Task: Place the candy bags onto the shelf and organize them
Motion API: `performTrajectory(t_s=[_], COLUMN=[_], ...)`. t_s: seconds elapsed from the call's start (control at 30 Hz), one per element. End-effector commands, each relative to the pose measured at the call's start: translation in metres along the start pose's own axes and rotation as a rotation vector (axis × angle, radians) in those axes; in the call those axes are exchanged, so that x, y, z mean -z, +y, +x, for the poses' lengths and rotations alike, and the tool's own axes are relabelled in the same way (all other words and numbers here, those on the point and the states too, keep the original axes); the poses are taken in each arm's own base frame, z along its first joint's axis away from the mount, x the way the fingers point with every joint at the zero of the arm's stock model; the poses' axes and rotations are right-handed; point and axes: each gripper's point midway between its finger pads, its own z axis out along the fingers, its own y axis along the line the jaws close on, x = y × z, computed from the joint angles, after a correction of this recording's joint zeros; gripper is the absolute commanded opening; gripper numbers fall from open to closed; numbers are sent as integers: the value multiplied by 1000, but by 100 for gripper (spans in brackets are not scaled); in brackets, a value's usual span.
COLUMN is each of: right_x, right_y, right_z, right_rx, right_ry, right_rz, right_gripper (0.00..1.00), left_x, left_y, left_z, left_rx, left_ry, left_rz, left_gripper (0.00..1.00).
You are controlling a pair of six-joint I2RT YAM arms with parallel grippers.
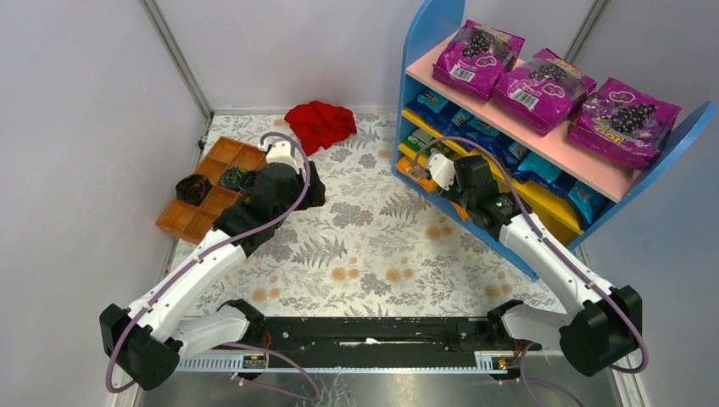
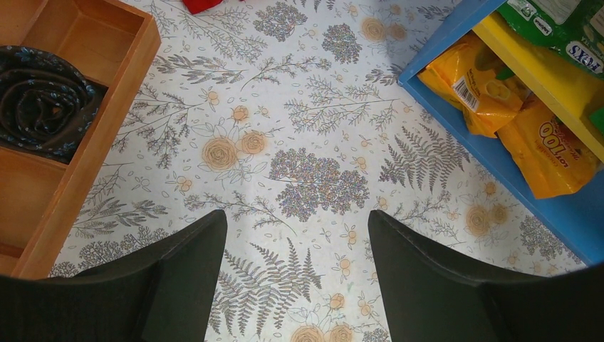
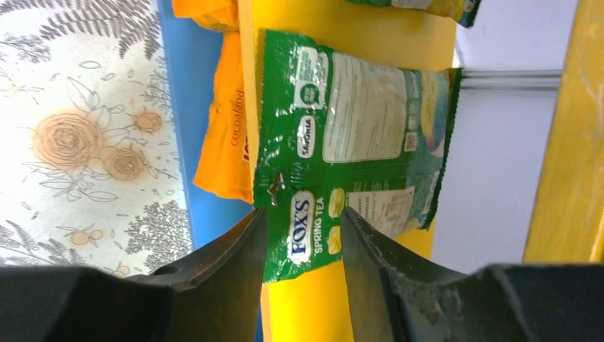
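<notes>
The shelf (image 1: 509, 119) stands at the right, with blue side panels, a pink top board and yellow lower boards. Blue candy bags (image 1: 543, 165) fill its middle tier. Orange bags (image 2: 484, 85) lie on the bottom level and green ones (image 2: 563, 28) on the yellow board above. My right gripper (image 1: 431, 161) reaches into the shelf's left end. In the right wrist view it (image 3: 303, 214) is part open over the near end of a green FOX'S bag (image 3: 356, 121) lying flat on a yellow board (image 3: 349, 306). My left gripper (image 2: 295, 217) is open and empty above the floral tablecloth.
Three large magenta grape bags (image 1: 479, 55) lie on the pink top board. A brown wooden compartment tray (image 1: 212, 182) sits at the left and holds dark rolled cloths (image 2: 43, 100). A red cloth (image 1: 320, 123) lies at the back. Grey walls enclose the table.
</notes>
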Motion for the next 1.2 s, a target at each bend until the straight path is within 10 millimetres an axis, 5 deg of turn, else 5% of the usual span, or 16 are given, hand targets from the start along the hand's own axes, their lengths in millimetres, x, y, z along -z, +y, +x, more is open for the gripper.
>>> performTrajectory(t_s=[0.0,0.13,0.37,0.53,1.03,1.17], right_x=[3,-1,-6,-5,-17,-21], right_y=[2,14,7,0,-21,-26], right_z=[-25,-24,0,5,6,0], right_rx=[-53,-75,-34,-16,11,16], right_ry=[-70,-72,48,88,153,136], right_rz=[-76,-118,-53,-28,87,111], right_gripper=[50,59,59,50,3,8], left_x=[2,2,2,2,1,1], left_y=[-2,-2,-3,-4,-4,-4], left_z=[-7,-7,-6,-5,-4,-3], left_rx=[2,1,3,4,6,7], left_ry=[-36,-35,-32,-30,-25,-25], left_rz=[12,13,17,22,24,24], left_gripper=[78,78,78,78,79,79])
